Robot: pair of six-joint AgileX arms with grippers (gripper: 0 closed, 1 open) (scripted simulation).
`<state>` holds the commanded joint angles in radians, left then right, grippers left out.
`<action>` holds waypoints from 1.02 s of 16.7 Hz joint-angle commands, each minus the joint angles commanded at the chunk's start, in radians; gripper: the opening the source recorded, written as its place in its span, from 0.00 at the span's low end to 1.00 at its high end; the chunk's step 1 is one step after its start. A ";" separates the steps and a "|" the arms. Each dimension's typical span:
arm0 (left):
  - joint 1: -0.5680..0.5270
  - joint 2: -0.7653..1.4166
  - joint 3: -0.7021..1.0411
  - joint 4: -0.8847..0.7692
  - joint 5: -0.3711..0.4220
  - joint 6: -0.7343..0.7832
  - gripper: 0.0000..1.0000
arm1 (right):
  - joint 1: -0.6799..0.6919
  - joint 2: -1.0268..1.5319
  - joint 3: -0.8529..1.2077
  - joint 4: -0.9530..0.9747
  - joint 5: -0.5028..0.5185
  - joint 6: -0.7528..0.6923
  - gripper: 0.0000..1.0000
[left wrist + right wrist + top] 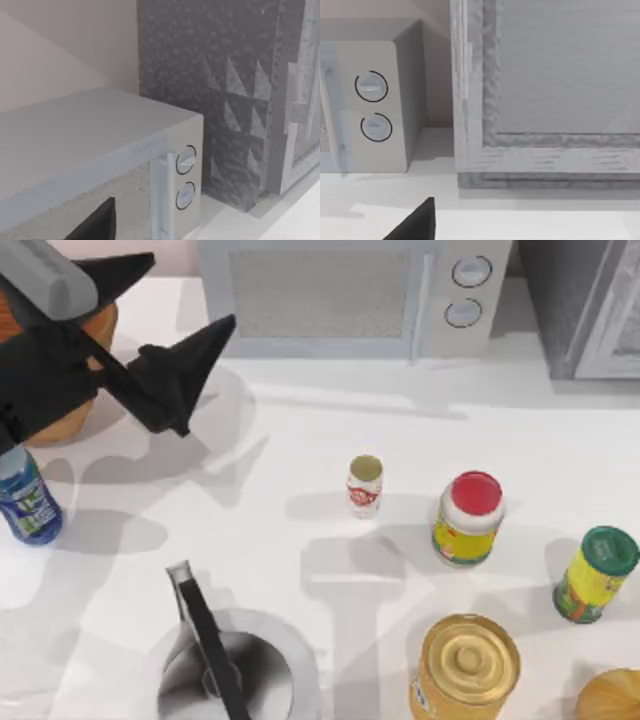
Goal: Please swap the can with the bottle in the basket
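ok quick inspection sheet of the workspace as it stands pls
surface: white table, shadowed
job's things: can upright mid-table; bottle on the table at the left edge, outside the basket, which sits far left under the left arm
clutter: red-capped jar, green-capped jar, gold-lidded tin, pot
grippers: left claw open beside the basket, holding nothing; right claw tip seen, fingers unclear
cables: nothing seen
surroundings: microwave, grey cabinet behind

A rendered kitchen scene is suggested. A microwave (355,298) with two round dials is set along the far edge of a white counter (300,420), beside a grey cabinet (590,305) at the far right corner. Food jars and tins are stood near the right edge.
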<state>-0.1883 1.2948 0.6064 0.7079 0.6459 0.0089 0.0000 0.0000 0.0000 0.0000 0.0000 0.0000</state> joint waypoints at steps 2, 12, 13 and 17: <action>0.033 -0.274 -0.112 -0.129 -0.114 -0.003 1.00 | 0.000 0.000 0.000 0.000 0.000 0.000 1.00; 0.172 -1.208 -0.556 -0.648 -0.587 -0.009 1.00 | 0.000 0.000 0.000 0.000 0.000 0.000 1.00; 0.179 -1.245 -0.577 -0.673 -0.612 -0.009 1.00 | 0.000 0.000 0.000 0.000 0.000 0.000 1.00; 0.188 -1.295 -0.606 -0.708 -0.646 -0.009 1.00 | 0.000 0.000 0.000 0.000 0.000 0.000 1.00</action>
<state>0.0000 0.0000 0.0000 0.0000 0.0000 0.0000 0.0000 0.0000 0.0000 0.0000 0.0000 0.0000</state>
